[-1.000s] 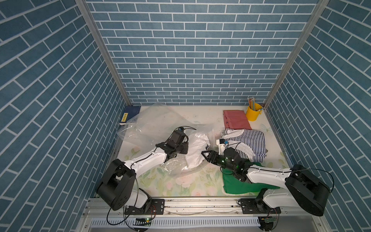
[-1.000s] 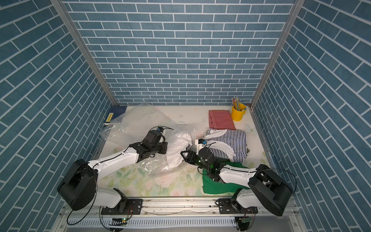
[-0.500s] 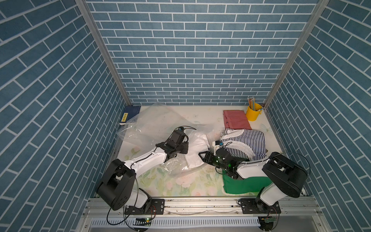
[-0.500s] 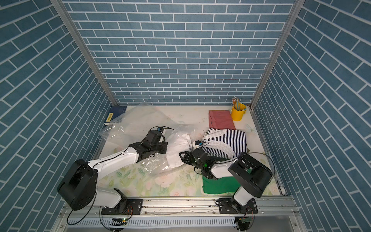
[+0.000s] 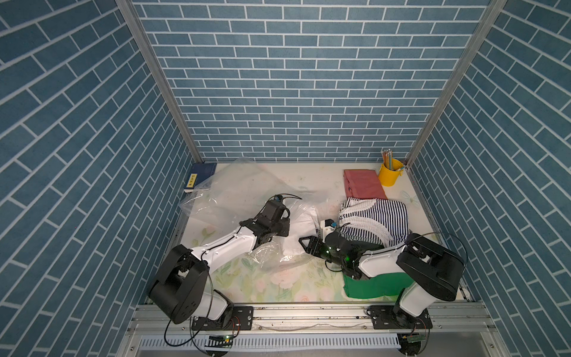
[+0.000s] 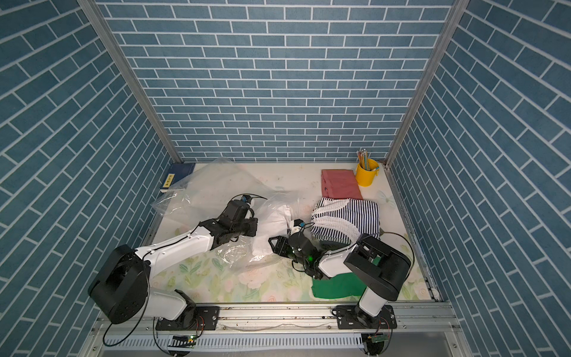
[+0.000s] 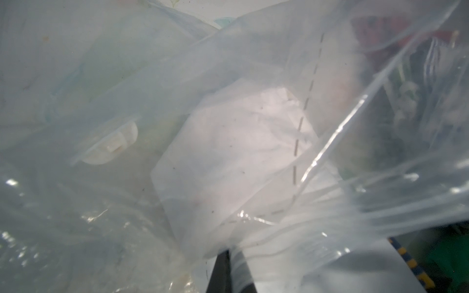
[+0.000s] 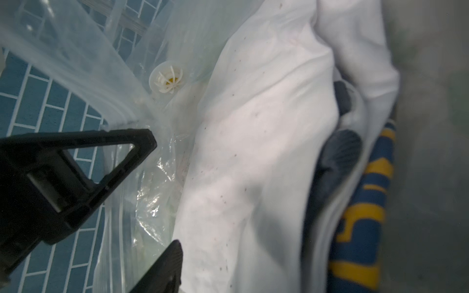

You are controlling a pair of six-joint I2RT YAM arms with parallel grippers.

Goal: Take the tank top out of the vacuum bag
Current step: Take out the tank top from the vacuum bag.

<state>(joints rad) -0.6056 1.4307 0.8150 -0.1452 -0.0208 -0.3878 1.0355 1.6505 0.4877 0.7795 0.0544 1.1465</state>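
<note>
The tank top (image 5: 301, 228) is a soft, white, crumpled bundle at mid-table, lying partly inside the clear bag (image 5: 234, 188). From here it is hard to say how much of its near end is out of the mouth. It looks light and limp, so it should bunch and drag rather than slide as one piece. The film is slick and will probably cling and come along with it. The best hold seems to be a thick fold at the near edge, cloth only, no film. The left gripper (image 7: 228, 253) is closed tight on a gather of bag film on the left side. The right gripper (image 8: 162, 197) sits low with its jaws apart and empty, just beside the near edge of the cloth, with loose film lying under them. The bag's white valve (image 8: 168, 80) lies close by on the left. A striped shirt (image 5: 380, 219) is just right of the right gripper, with a green cloth (image 5: 377, 284) under that arm. A red cloth (image 5: 363, 184), a yellow cup (image 5: 390, 174) and a book (image 5: 199, 177) sit well apart at the far side.
</note>
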